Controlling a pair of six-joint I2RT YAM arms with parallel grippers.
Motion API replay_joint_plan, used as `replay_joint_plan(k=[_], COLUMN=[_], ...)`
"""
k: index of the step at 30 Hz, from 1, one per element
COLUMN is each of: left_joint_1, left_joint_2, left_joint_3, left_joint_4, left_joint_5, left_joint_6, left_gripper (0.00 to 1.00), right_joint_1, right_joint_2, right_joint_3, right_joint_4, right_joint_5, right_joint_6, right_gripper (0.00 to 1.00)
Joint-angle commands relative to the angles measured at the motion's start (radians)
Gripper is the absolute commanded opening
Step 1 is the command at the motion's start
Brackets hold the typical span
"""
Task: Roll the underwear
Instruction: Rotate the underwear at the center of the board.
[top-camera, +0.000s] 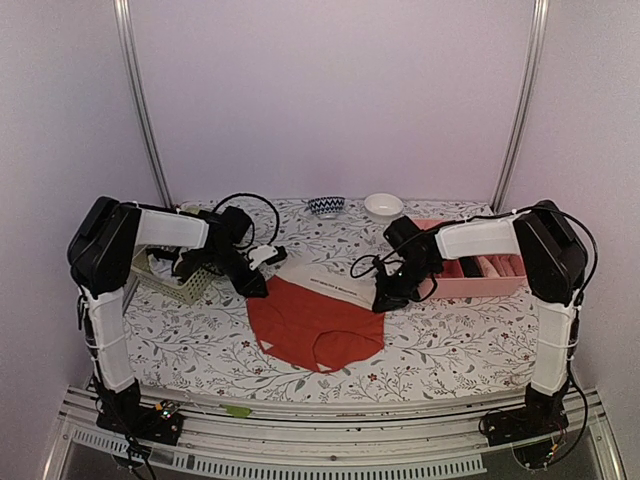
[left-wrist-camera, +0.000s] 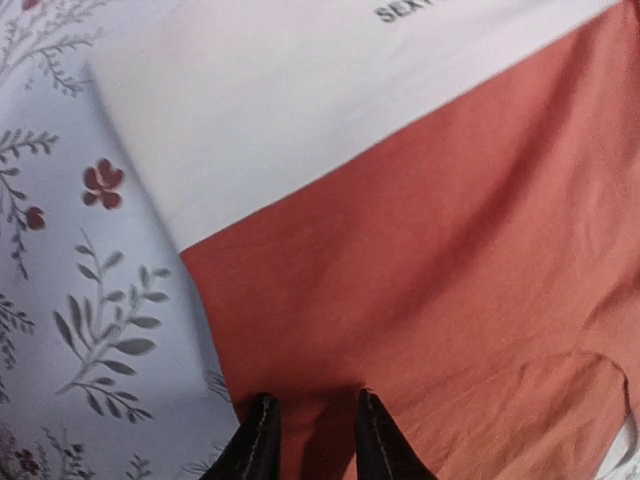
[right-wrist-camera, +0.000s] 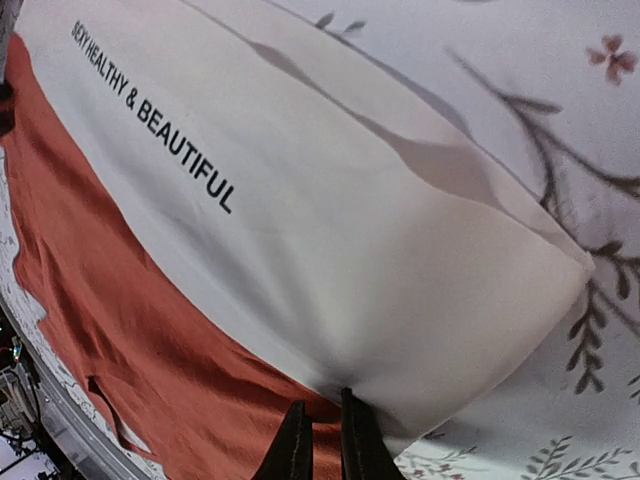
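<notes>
A red-orange underwear with a cream-white waistband lies spread flat on the floral tablecloth, between the two arms. My left gripper is at its left edge. In the left wrist view the left gripper is part open over the flat red cloth, just below the waistband. My right gripper is at the garment's right edge. In the right wrist view the right gripper stands nearly together, pinching the cloth where the printed waistband meets the red part.
A pink divider tray holding rolled cloth stands at the right, behind the right arm. A pale green perforated basket sits at the left under the left arm. Two small bowls stand at the table's far edge.
</notes>
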Motion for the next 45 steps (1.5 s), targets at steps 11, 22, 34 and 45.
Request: replay_joint_plan(k=[11,22,34,45], left_joint_1=[0.041,0.012,0.014,0.021], left_joint_2=[0.011,-0.292,-0.332,-0.303], left_joint_3=[0.204,-0.085,-0.092,-0.075], left_joint_4=[-0.072,-0.121,-0.143,-0.144], left_joint_5=[-0.063,0.091,0.136,0.158], left_joint_6=[0.102,0.052,0.030,0.061], left_gripper=[0.46,0.50,0.51,0.50], right_joint_1=[0.075,0.070,0.070,0.176], right_joint_2=[-0.217,0.085,0.170,0.009], right_joint_3=[-0.073,0.287,0.217,-0.107], right_joint_4=[-0.007,-0.056,-0.076,-0.063], right_joint_5=[-0.039,-0.083,-0.046,-0.094], right_joint_6=[0.122,-0.045,-0.124,-0.077], right_gripper=[0.16,0.16,0.10,0.06])
